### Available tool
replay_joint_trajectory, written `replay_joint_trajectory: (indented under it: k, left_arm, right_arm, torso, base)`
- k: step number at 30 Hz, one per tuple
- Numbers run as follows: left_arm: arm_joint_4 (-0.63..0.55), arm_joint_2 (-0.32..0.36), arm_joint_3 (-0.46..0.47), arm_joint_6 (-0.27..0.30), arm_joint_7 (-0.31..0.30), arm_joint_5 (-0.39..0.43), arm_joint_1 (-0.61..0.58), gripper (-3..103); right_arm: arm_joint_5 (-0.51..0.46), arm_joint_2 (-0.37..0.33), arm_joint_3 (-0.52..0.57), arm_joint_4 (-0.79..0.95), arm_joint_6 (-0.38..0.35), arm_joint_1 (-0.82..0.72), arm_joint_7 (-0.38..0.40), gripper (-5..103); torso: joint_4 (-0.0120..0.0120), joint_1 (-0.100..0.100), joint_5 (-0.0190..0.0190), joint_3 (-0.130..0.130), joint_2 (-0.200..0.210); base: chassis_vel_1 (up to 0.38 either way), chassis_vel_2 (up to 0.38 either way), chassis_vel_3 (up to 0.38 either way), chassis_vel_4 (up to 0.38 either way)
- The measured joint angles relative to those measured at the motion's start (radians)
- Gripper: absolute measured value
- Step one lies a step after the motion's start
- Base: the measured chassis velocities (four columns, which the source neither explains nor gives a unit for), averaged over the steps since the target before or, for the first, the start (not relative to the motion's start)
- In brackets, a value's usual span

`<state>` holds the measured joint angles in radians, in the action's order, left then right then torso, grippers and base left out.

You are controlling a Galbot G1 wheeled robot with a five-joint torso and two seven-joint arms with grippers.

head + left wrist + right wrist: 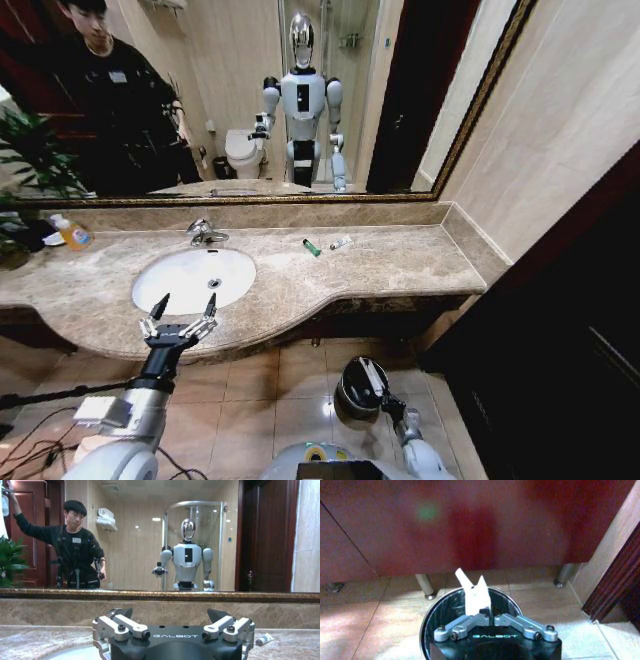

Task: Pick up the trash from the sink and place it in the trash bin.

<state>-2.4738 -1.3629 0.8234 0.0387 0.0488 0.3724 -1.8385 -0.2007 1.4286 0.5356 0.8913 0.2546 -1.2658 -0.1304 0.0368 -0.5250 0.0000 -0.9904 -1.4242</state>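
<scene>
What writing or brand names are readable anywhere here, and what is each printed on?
"GALBOT": on the left gripper body, raised at the sink's front rim.
"GALBOT": on the right gripper body, pinching white paper over the trash bin.
Yellow bottle label, small tubes on the counter: too small.

The right gripper (479, 592) hides much of the trash bin (432, 618), whose lower rim the picture's edge cuts off.

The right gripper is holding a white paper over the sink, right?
Not the sink. The right gripper is shut on the white paper over the trash bin on the floor, as the right wrist view shows. The sink is up by the left gripper.
</scene>
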Motion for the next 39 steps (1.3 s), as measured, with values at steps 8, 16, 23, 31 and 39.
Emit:
replay_joint_trajectory:
  k: [8,16,23,31,39]
  left_arm:
    - [0.0,0.0,0.0,0.0,0.0,0.0,0.0,100]
    - [0.0,0.0,0.0,0.0,0.0,0.0,0.0,100]
    - [0.0,0.0,0.0,0.0,0.0,0.0,0.0,100]
    - [0.0,0.0,0.0,0.0,0.0,0.0,0.0,100]
    - [0.0,0.0,0.0,0.0,0.0,0.0,0.0,100]
  right_arm:
    - [0.016,0.004,0.0,0.016,0.0,-0.012,0.004,27]
    - [0.016,0.007,0.0,0.026,0.004,-0.018,0.018,54]
    - [0.017,0.01,-0.001,0.035,0.004,-0.021,0.023,82]
    - [0.016,0.009,-0.001,0.039,0.004,-0.021,0.025,100]
    - [0.015,0.009,-0.001,0.041,0.004,-0.023,0.026,100]
  torso:
    - [0.0,0.0,0.0,0.0,0.0]
    - [0.0,0.0,0.0,0.0,0.0]
    - [0.0,0.0,0.0,0.0,0.0]
    - [0.0,0.0,0.0,0.0,0.0]
    - [0.0,0.0,0.0,0.0,0.0]
  base:
    - [0.0,0.0,0.0,0.0]
    - [0.0,0.0,0.0,0.0]
    - [0.0,0.0,0.0,0.0]
    - [0.0,0.0,0.0,0.0]
    - [0.0,0.0,0.0,0.0]
